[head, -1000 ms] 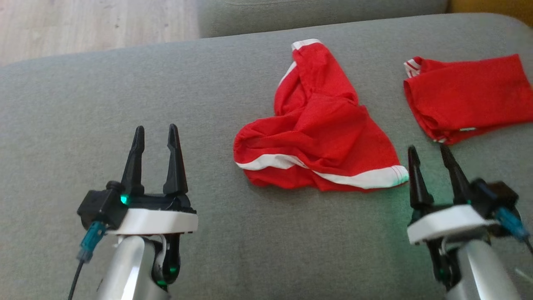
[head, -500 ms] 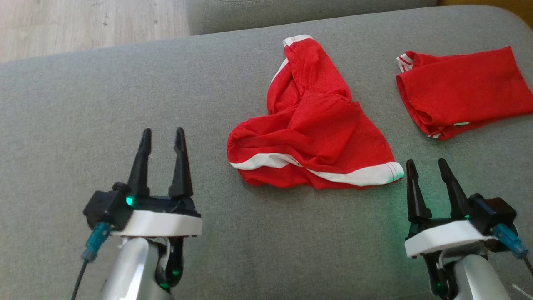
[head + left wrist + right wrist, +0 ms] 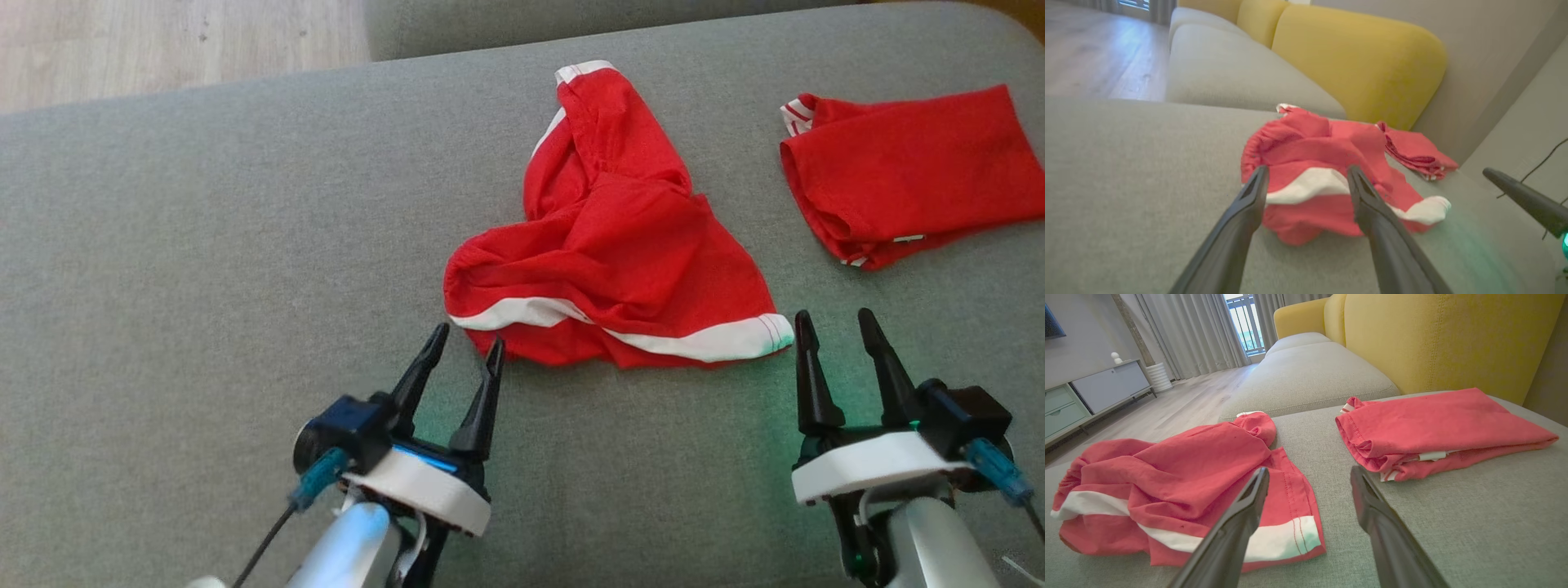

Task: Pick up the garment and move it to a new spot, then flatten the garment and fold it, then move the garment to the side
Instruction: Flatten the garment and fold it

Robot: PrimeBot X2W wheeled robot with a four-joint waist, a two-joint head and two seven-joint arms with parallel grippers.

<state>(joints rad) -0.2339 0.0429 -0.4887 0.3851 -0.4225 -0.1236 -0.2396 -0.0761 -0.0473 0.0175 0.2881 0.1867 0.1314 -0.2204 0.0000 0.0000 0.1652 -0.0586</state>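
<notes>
the left gripper (image 3: 471,335) leans up and to the right on its pale forearm. its two dark fingers are spread wide with nothing between them, tips just short of the near left corner of the crumpled red garment (image 3: 620,261). in the left wrist view the fingers frame the garment's white band without touching it. the right gripper (image 3: 833,314) stands nearly upright just off the garment's near right corner, beside the white hem, its fingers likewise wide apart and empty. the garment lies in a loose heap on the grey cushion (image 3: 204,204), one part trailing away from the robot. a folded red garment (image 3: 906,171) lies apart from it, to its far right.

half a second ago the left gripper stood upright well to the left of the garment. it has since swung in to the garment's edge and tilted. the right gripper sits about where it was beside the garment, and the heap keeps the same shape.
</notes>
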